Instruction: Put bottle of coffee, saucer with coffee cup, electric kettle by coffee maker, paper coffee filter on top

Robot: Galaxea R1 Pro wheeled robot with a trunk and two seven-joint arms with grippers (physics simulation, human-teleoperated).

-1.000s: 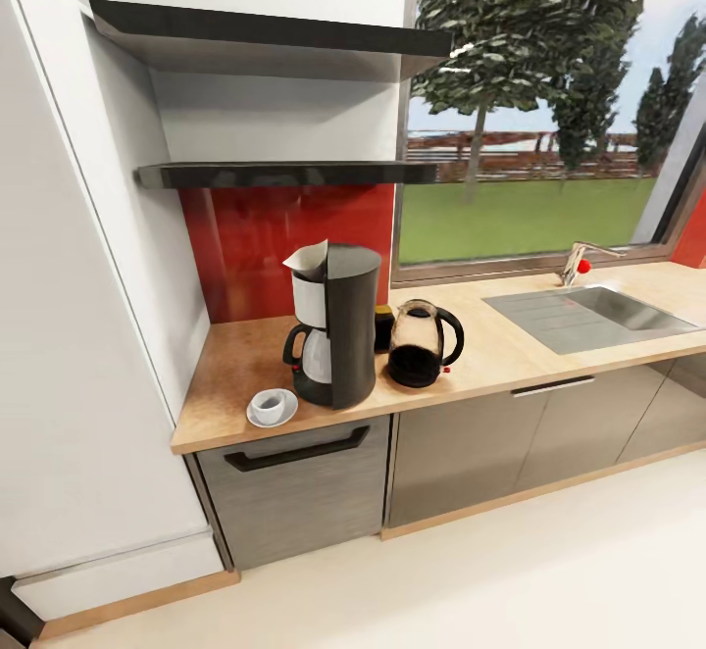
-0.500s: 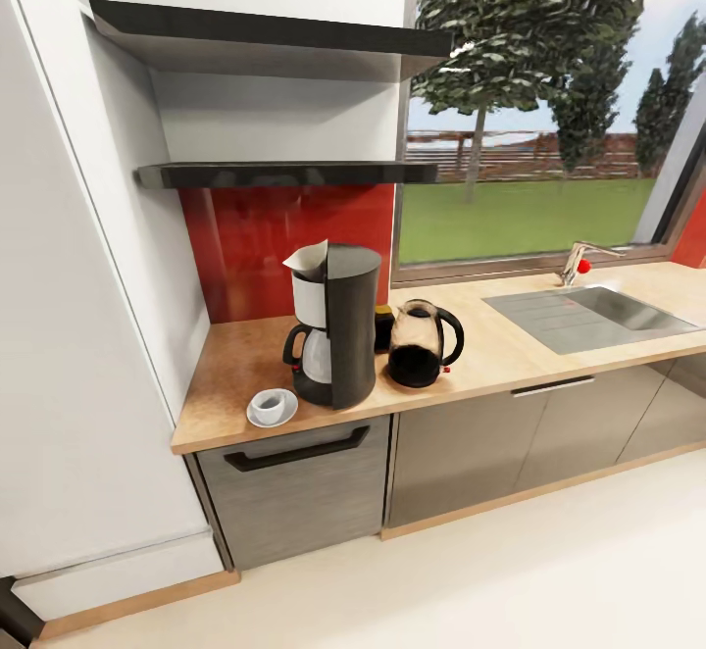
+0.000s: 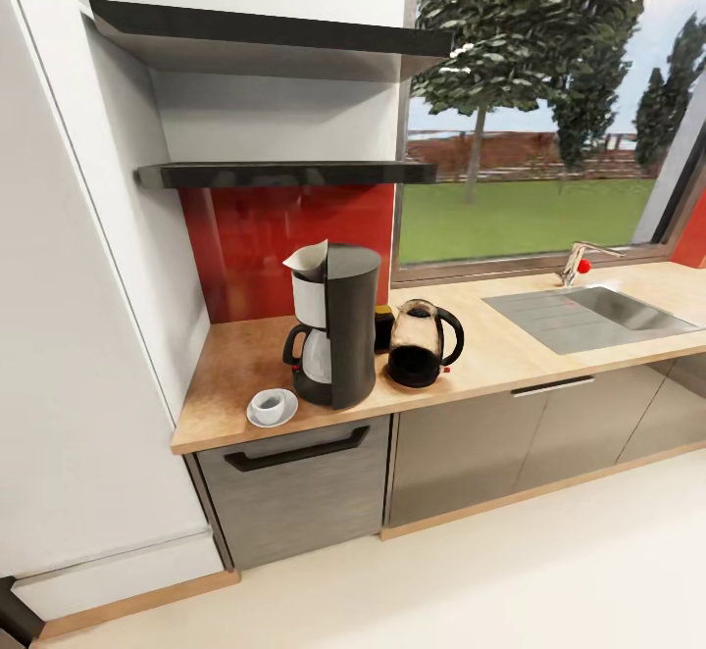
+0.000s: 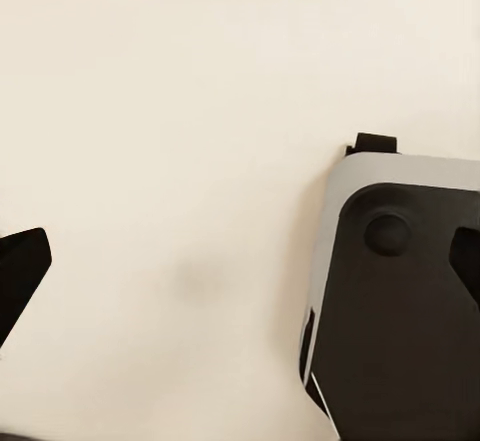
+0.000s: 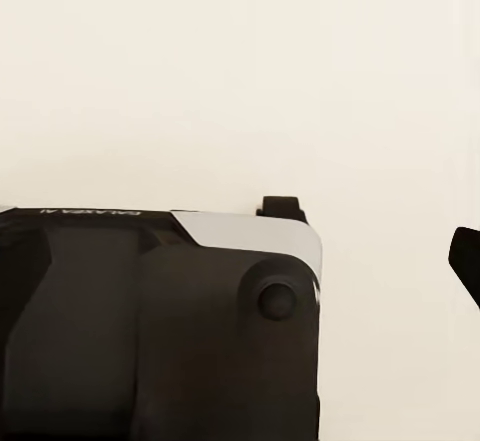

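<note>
The black coffee maker (image 3: 338, 330) stands on the wooden countertop (image 3: 235, 365) with a white paper filter (image 3: 306, 259) on its top. In front of it to the left, a white cup (image 3: 267, 401) rests on a saucer (image 3: 278, 418). A glass electric kettle (image 3: 422, 343) stands just to the maker's right. Behind and between those two peeks the dark coffee bottle (image 3: 383, 327). My left gripper (image 4: 240, 271) hangs open over the pale floor, one fingertip (image 4: 20, 271) at the picture's edge. Over the floor too, my right gripper (image 5: 240, 261) is open, holding nothing.
Two dark shelves (image 3: 284, 174) hang above the counter with nothing visible on them. A sink (image 3: 588, 316) with a faucet (image 3: 579, 262) lies to the right under the window. A tall white cabinet (image 3: 78, 335) bounds the left. My grey-black base (image 4: 400, 301) shows below the wrists.
</note>
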